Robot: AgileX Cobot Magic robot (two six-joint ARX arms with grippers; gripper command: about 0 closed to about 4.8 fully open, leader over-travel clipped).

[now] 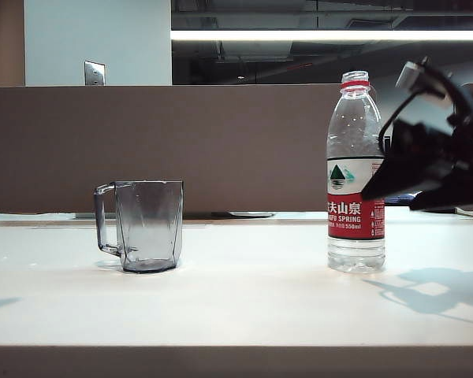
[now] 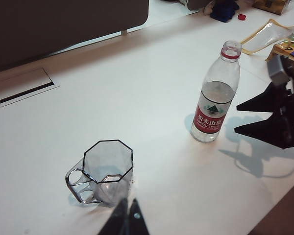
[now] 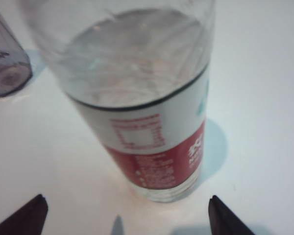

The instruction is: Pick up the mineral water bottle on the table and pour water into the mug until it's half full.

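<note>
I see the mineral water bottle [image 1: 355, 173] standing upright on the worktop [image 1: 244, 299], on the right side of the scene, with no cap on its neck and its red neck ring showing. The water [image 2: 216, 91] fills it roughly up to the top edge of the label. The mug [image 1: 148, 225] stands upright well to the left of the bottle, its handle pointing to the left, and I cannot tell if there is any water in it. My right hand [image 1: 382, 189] comes in from the right edge at the height of the label; its dark fingers are apart and they point toward the bottle. In the right wrist view the two fingertips [image 3: 24, 215] stand wide, one on each side of the bottle's base, and they do not touch it. The right hand holds nothing. It casts a shadow on the worktop to the right of the bottle. My left hand [image 2: 123, 221] is on the near side of the mug, well above the worktop, and only the dark tips show in the left wrist view. They lie close together, with no object between them. At the far right corner of the worktop I see a small red cap [image 2: 241, 17] lying near some coloured packets [image 2: 272, 34].
</note>
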